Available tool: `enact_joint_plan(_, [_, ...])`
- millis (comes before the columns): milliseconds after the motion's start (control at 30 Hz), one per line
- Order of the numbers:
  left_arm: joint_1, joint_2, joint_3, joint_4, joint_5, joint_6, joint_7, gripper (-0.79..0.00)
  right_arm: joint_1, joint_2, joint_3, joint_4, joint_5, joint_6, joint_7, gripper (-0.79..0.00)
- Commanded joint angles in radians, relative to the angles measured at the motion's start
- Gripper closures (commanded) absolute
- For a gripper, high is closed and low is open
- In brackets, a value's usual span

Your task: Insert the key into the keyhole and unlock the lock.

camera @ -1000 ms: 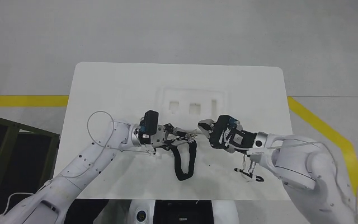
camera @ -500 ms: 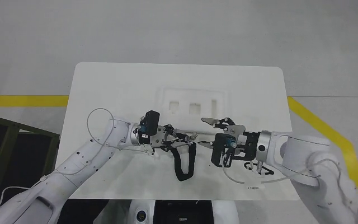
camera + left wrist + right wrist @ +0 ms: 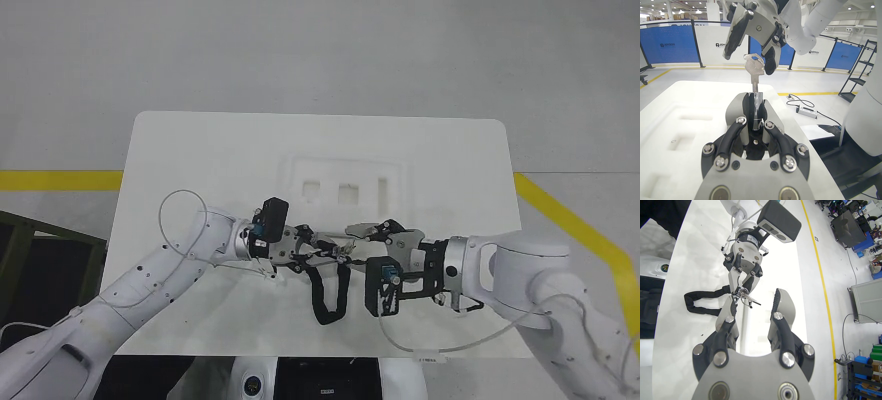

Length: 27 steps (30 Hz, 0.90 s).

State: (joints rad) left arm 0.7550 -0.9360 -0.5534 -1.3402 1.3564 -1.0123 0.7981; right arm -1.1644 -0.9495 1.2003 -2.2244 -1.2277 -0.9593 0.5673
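Key (image 3: 754,66) sits seated in lock (image 3: 757,110), clamped by left claw (image 3: 755,98) near bench (image 3: 200,150) centre. Right claw (image 3: 755,302), backed off half a second ago, has returned from 3 o'clock, jaws apart, straddling key head. Judgement: insertion done; gripping and turning remain.

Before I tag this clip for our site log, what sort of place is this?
Probably a factory hall or robot test floor: blue partition panels, yellow floor lines and a black shelf rack.
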Motion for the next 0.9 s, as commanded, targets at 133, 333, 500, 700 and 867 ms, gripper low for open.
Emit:
enact_joint_plan(133, [-0.014, 0.001, 0.021, 0.005, -0.01, 0.0, 0.0, 0.0, 0.019, 0.001, -0.021, 0.009, -0.003, -0.009, 0.004, -0.172])
enact_joint_plan(333, [-0.026, 0.002, 0.029, 0.004, -0.009, 0.0, -0.005, 0.0, 0.024, 0.003, -0.031, 0.019, 0.026, -0.005, 0.015, 0.0])
enact_joint_plan(500, [-0.029, 0.005, 0.026, -0.003, -0.007, 0.0, -0.016, 0.0, 0.022, 0.005, -0.037, 0.027, 0.087, 0.013, 0.05, 0.0])
enact_joint_plan(700, [-0.023, 0.008, 0.015, -0.012, -0.005, 0.0, -0.028, 0.0, 0.022, 0.008, -0.056, 0.036, 0.242, 0.102, 0.171, 0.0])
enact_joint_plan(867, [-0.015, 0.011, 0.004, -0.02, -0.005, 0.0, -0.035, 0.0, 0.042, 0.011, -0.076, 0.025, 0.4, 0.205, 0.315, 0.0])
